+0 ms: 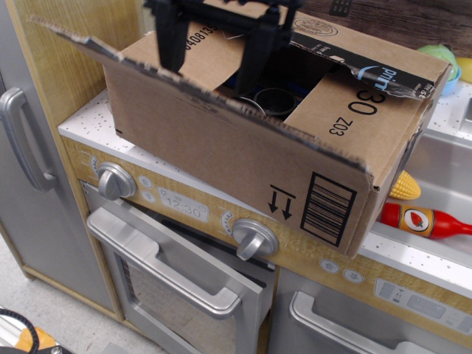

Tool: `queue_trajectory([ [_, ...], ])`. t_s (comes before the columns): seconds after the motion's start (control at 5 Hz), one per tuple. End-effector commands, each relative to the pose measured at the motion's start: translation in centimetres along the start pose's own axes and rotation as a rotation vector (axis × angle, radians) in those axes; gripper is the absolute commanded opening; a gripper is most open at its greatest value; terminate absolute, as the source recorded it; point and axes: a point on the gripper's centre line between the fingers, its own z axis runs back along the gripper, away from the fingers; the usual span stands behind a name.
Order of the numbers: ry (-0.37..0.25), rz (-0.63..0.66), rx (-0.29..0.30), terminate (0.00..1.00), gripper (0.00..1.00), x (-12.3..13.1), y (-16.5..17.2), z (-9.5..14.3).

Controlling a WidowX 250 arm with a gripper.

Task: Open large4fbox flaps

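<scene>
The large4fbox [221, 158] stands on the toy kitchen counter, barcode and two down arrows on its front wall. Its long front flap [147, 70] is folded outward toward the camera, so I see its torn edge running from upper left to lower right. The right short flap [354, 103], printed "30 Z03", and the left short flap [210, 44] lie inward over the opening. Torn black tape [383, 77] hangs at the far right edge. My black gripper [214, 63] hangs over the opening just behind the front flap's edge, its fingers [171, 37] wide apart and holding nothing.
Dark contents and a round metal rim [276, 99] show inside the box. Below are the oven knobs [254, 237] and oven door handle [169, 276]. A red ketchup bottle [424, 220] and toy corn [404, 186] lie by the sink [442, 158] at right. A grey fridge handle [22, 140] is at left.
</scene>
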Motion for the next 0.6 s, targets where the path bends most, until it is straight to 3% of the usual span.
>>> queue_trajectory([
  [0.0,-0.086,0.015,-0.076,0.0,1.0,-0.7,0.0,-1.7],
  [0.2,-0.12,0.026,-0.102,0.0,1.0,-1.1,-0.5,-3.2],
  [0.4,-0.155,0.024,-0.119,1.0,1.0,-0.9,-0.8,-4.1],
])
